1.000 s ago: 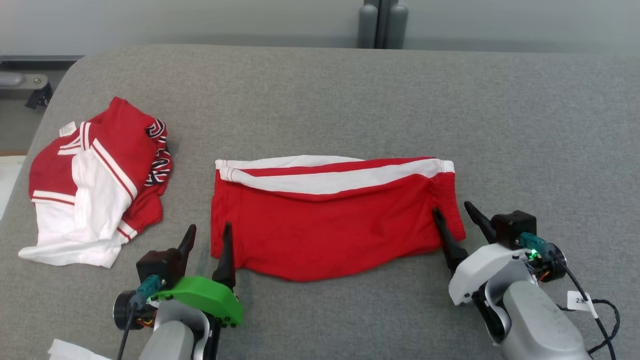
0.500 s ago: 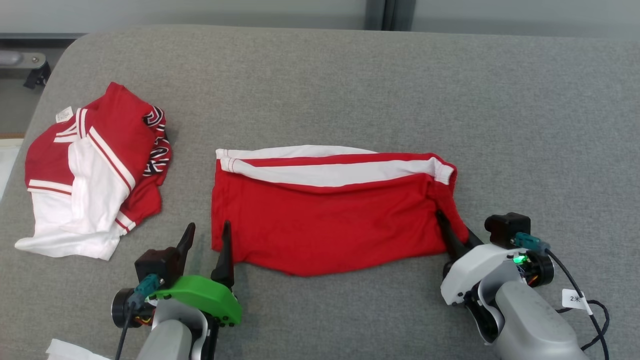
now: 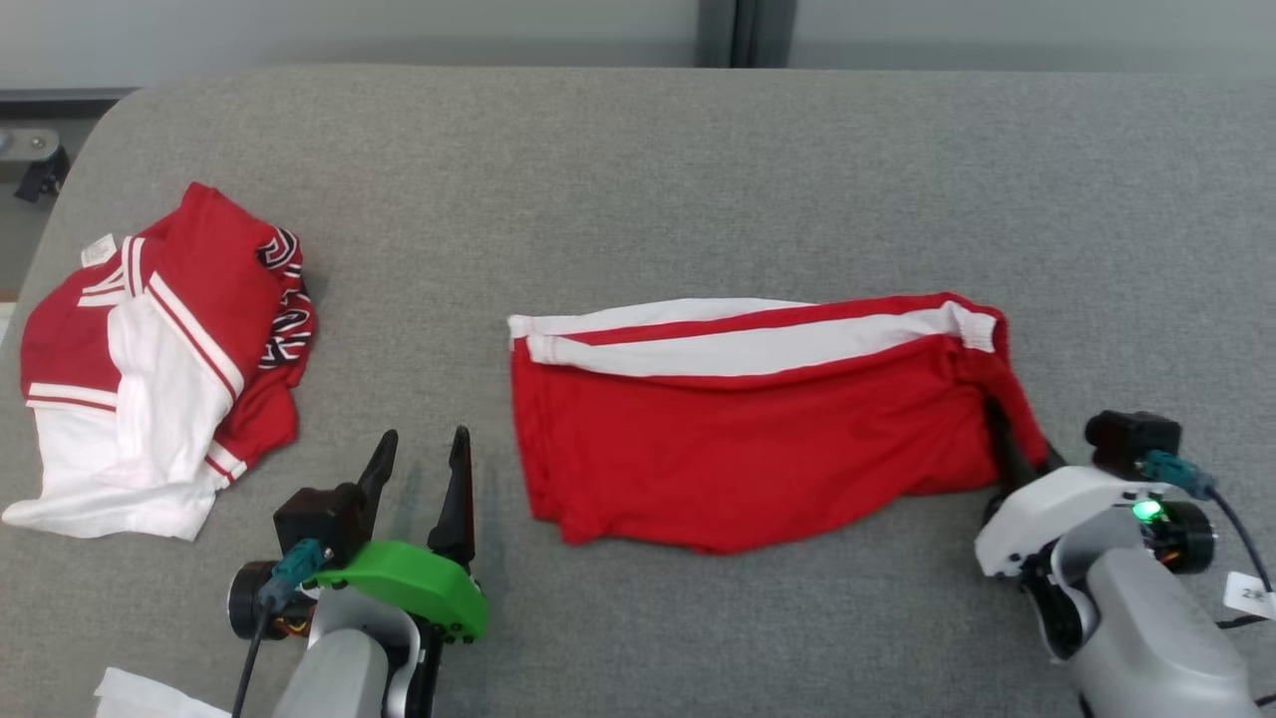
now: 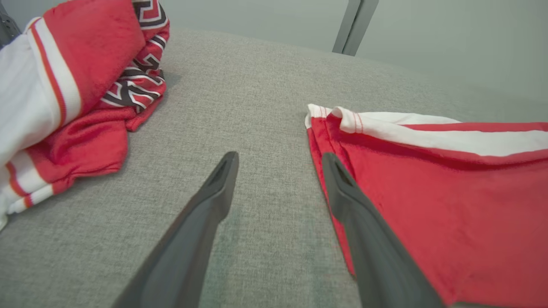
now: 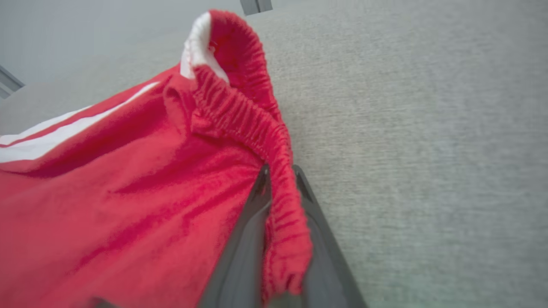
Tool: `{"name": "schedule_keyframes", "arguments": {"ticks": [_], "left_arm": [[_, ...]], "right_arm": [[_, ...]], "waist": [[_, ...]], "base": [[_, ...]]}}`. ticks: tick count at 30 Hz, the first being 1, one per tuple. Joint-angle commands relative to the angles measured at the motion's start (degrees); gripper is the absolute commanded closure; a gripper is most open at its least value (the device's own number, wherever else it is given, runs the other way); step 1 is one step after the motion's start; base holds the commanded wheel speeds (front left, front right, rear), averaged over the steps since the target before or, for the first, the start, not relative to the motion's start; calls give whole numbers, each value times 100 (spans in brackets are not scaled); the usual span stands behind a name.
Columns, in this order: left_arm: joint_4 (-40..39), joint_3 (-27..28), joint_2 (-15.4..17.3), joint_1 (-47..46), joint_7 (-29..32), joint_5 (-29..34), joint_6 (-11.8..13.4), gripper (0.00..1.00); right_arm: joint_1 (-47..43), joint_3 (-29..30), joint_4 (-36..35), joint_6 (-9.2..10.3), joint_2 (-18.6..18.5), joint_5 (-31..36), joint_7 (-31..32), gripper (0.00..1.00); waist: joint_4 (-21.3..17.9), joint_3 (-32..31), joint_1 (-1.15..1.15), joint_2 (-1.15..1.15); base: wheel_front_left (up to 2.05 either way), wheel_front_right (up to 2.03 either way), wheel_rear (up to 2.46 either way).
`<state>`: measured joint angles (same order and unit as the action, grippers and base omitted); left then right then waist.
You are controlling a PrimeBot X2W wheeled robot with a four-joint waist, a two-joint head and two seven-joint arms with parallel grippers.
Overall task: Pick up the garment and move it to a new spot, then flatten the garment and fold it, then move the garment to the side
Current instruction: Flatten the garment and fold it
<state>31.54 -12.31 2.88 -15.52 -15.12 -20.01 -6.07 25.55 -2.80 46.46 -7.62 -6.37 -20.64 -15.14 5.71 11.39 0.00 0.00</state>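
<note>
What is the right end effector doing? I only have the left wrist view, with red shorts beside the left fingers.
Observer: The right end effector is shut on the elastic waistband of the red shorts.
Reviewer: Is the left finger on the fabric?
Observer: No. In the head view, the open left end effector stands clear of the shorts' left edge.
Reviewer: Anything else near the robot?
Observer: A white sheet lies at the head view's lower left corner.
</note>
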Motion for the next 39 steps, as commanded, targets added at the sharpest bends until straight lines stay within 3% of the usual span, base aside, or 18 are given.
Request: {"name": "schedule_keyframes", "arguments": {"ticks": [1, 6, 10, 24, 31, 33, 35, 39], "left_arm": [[-52, -23, 11, 49, -4, 56, -30, 0], [-156, -120, 13, 131, -4, 53, -19, 0], [-181, -163, 14, 154, -4, 55, -11, 0], [-74, -357, 13, 198, -4, -22, 32, 0], [-45, -457, 13, 230, -4, 9, 40, 0], [-28, -490, 13, 231, -4, 15, 33, 0], [-8, -505, 13, 245, -4, 27, 33, 0], [34, -479, 14, 278, -4, 114, 63, 0]], "right_arm": [[-87, 159, -19, 23, -164, 76, -1, 100], [-94, 533, -100, 19, -391, 234, -1, 100], [-29, 497, -294, 18, -311, 350, -1, 100], [144, -1695, -1509, 16, 244, -648, 625, 100], [288, -2519, -1334, 16, 322, -635, 596, 100], [311, -2776, -1256, 15, 335, -747, 484, 72], [330, -3036, -1171, 15, 332, -847, 379, 0], [349, -3399, -1098, 16, 325, -1079, 159, 0]], "waist": [[-100, -81, 0, 0], [-217, -155, 0, 0], [-264, -202, 0, 0], [16, -336, 0, 0], [286, -329, 0, 0], [338, -339, 0, 0], [367, -358, 0, 0], [344, -432, 0, 0]], "base": [[0, 0, 0], [0, 0, 0], [0, 0, 0], [0, 0, 0], [0, 0, 0], [0, 0, 0], [0, 0, 0], [0, 0, 0]]}}
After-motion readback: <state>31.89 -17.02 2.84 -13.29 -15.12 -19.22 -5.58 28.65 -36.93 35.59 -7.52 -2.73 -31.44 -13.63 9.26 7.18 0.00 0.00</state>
